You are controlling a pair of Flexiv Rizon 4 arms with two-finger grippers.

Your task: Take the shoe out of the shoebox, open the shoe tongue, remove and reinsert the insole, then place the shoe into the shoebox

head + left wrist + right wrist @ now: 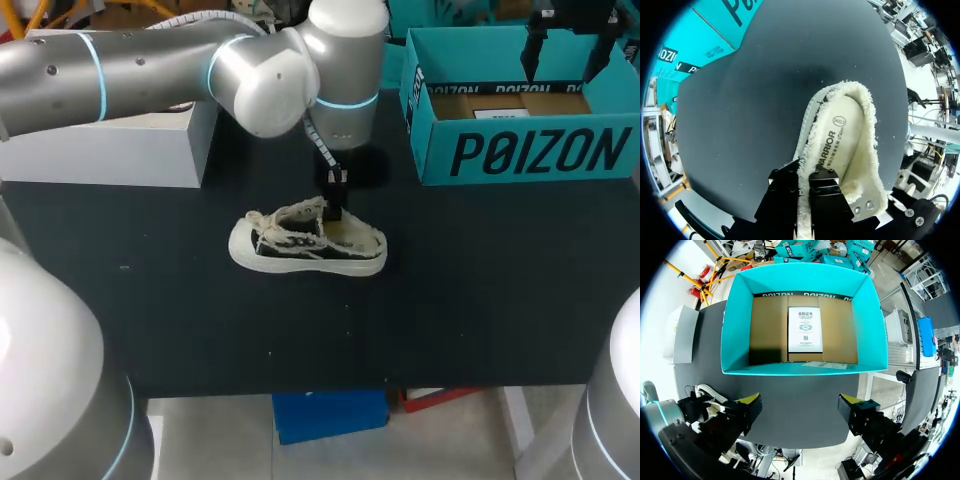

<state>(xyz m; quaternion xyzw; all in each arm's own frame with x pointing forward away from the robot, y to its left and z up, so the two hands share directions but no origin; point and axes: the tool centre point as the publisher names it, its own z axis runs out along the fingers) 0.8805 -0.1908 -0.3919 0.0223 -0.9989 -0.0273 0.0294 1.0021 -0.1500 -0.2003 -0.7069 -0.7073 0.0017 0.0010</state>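
Left end effector (805,182) clamped on fleecy shoe (845,135) rim, right end effector (800,402) spread wide, empty, over teal cardboard shoebox (740,315)

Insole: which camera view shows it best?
The left wrist view: the insole lies plainly visible inside the open shoe, seen close up. The head view shows only a pale sliver of it; the right wrist view shows none.

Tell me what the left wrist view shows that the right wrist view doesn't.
Only the left wrist view: the low sneaker with fleecy cream lining, its cream insole in place, and the left gripper pinching its collar edge. Only the right wrist view: the open right gripper above the teal cardboard shoebox, whose brown floor bears a white printed sheet. Both: the dark table and that shoebox's teal walls.
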